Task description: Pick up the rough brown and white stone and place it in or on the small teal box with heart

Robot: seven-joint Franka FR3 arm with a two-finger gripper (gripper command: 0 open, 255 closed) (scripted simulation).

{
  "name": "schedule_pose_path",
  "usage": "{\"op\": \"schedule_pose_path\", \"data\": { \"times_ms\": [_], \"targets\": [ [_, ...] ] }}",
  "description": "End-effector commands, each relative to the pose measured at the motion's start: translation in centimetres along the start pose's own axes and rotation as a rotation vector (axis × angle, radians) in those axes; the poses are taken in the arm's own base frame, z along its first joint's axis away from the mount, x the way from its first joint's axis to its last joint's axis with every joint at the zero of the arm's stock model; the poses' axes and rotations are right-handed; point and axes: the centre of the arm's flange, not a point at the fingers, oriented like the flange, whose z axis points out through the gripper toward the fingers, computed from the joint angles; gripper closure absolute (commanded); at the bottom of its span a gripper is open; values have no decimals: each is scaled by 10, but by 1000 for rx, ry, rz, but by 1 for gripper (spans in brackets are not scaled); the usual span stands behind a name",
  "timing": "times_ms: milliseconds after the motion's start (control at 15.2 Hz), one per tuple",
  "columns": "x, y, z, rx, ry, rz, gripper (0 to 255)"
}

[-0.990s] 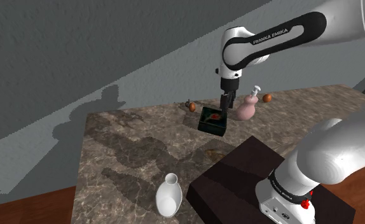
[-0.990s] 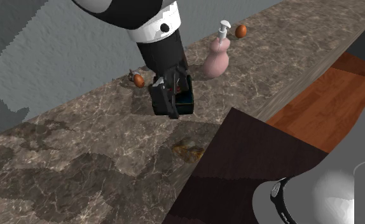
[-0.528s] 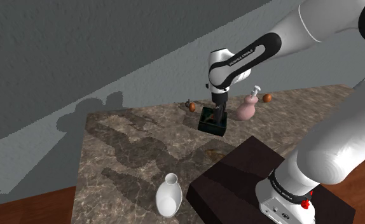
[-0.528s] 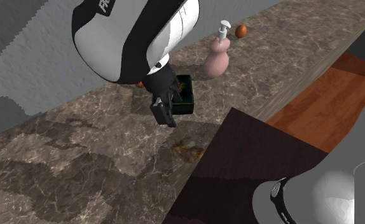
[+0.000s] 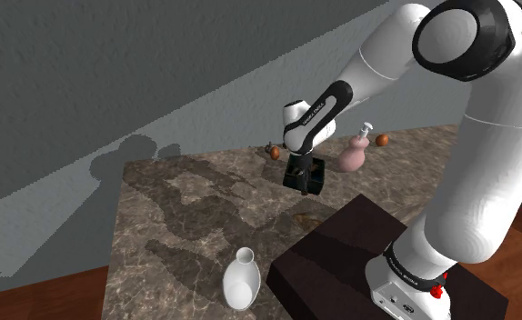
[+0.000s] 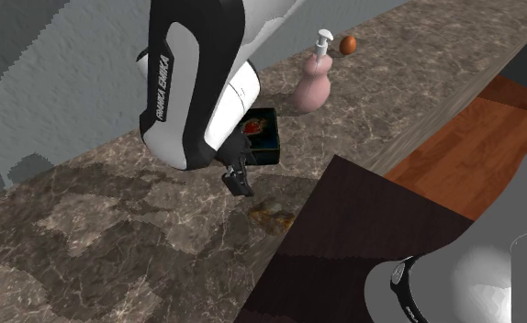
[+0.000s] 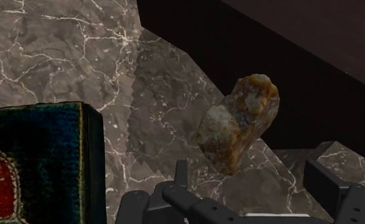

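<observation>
Stone [image 7: 238, 124] lies on the counter [image 7: 60, 51] just beyond the fingers [image 7: 324, 181], which stand apart, touching nothing.

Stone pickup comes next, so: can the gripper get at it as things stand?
Probably yes: the open gripper hangs near the stone, lying bare between the teal box and the stand.

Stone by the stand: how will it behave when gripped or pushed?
Likely rigid: the stone looks a hard lump. Its rough, knobbly faces should resist slipping, but uneven sides may let it twist in the pincer. Elongated and irregular, it probably rocks rather than rolls if pushed.
</observation>
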Motion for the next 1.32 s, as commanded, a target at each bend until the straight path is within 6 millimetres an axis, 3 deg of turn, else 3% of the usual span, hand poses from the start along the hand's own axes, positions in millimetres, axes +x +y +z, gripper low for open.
{"op": "schedule_pose_path", "data": {
  "times_ms": [0,462,990,1056,1254],
  "targets": [
    [7,4,10,-5,-11,-14,0],
    [7,4,50,-5,-11,-14,0],
    [7,4,50,-5,-11,-14,0],
    [7,4,50,-5,-11,-14,255],
    [7,4,50,-5,-11,-14,255]
  ]
}}
